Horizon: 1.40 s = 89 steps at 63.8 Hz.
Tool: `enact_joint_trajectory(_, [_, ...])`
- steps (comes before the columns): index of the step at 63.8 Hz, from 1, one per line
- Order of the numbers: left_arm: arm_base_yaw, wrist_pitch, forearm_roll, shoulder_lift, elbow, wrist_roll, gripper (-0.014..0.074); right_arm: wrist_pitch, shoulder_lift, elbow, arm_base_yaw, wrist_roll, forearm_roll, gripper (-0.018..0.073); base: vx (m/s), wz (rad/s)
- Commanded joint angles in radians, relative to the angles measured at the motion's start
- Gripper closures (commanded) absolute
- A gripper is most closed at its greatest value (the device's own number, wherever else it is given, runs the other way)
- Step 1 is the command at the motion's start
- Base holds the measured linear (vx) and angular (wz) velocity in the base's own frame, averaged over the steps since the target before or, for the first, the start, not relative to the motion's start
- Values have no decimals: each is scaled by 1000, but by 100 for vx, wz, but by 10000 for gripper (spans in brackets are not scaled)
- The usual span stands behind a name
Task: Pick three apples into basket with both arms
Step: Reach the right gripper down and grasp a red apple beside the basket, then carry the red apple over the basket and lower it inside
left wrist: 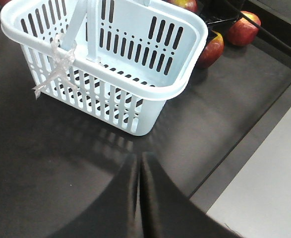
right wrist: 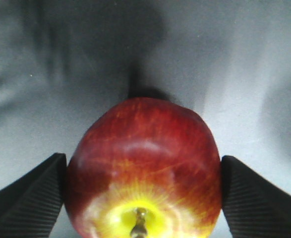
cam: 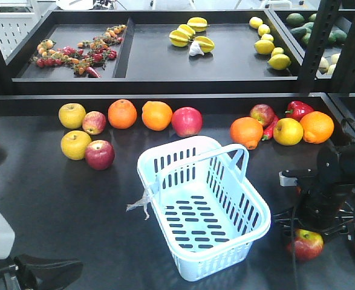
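Basket (cam: pixel 195 223) centre frame, empty: 0 of 3 in. R gripper (right wrist: pixel 143 196) pads touching both flanks of apple (right wrist: pixel 143 148), looks clamped. Apple sits lower right in front view, prob on table (cam: pixel 56 205), not lifted. L gripper (left wrist: pixel 140 193) fingers pressed together, holds nothing, near basket's corner. To do: lift, drop in, then 2 more, e.g. red apple (cam: pixel 99 154) left of basket.

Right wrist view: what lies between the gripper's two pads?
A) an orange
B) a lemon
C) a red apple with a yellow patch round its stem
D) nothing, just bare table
C: the ribbed pads of the right gripper sit against either side of a red apple, its yellow stem end facing the camera.
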<state>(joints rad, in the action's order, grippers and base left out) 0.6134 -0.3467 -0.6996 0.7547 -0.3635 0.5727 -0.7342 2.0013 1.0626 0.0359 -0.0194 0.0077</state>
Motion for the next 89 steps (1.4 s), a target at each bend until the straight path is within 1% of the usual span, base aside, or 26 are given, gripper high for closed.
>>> enact_joint_trajectory(1, [4, 40, -22, -4, -25, -7, 603, 5, -47, 16, -2, 0, -14, 87, 0, 0])
enact_joint_trajectory(8, [4, 40, -22, -4, -25, -7, 603, -3, -53, 16, -2, 6, -18, 165, 0, 0])
enact_joint_trajectory(17, [4, 39, -22, -4, -25, -7, 603, -14, -98, 17, -7, 19, -37, 286, 0, 0])
enact_joint_trajectory(24, [4, 39, -22, -4, -25, -7, 603, -36, -166, 18, -29, 35, -41, 347, 0, 0])
enact_joint_trajectory(30, [4, 39, -22, -4, -25, -7, 603, -71, -244, 18, -48, 28, -41, 369, 0, 0])
enact_joint_trajectory(37, [4, 40, -22, -4, -25, -7, 603, -99, -355, 18, -48, 14, -39, 373, 0, 0])
enact_joint_trajectory(42, [4, 40, -22, -4, -25, -7, 603, -106, -445, 18, -43, -20, 14, 372, 0, 0])
enact_joint_trajectory(49, [4, 40, -22, -4, -25, -7, 603, -119, -559, 18, -30, -127, 171, 372, 0, 0])
enact_joint_trajectory(50, [4, 40, -22, -4, -25, -7, 603, -120, -577, 18, -26, -143, 209, 372, 0, 0])
enact_joint_trajectory(57, [4, 40, -21, -4, -25, -7, 603, -123, -632, 18, 29, -258, 376, 372, 0, 0])
enact_joint_trajectory(64, [4, 40, -21, -4, -25, -7, 603, -118, -621, 18, 115, -320, 476, 372, 0, 0])
enact_joint_trajectory(68, [4, 40, -21, -4, -25, -7, 603, -95, -594, 18, 169, -326, 496, 372, 0, 0])
enact_joint_trajectory(79, [4, 40, -21, -4, -25, -7, 603, 32, -484, 18, 300, -339, 489, 372, 0, 0])
enact_joint_trajectory(86, [4, 40, -21, -4, -25, -7, 603, 85, -403, 18, 339, -353, 470, 365, 0, 0])
enact_joint_trajectory(89, [4, 40, -21, -4, -25, -7, 603, 101, -370, 18, 345, -361, 463, 358, 0, 0])
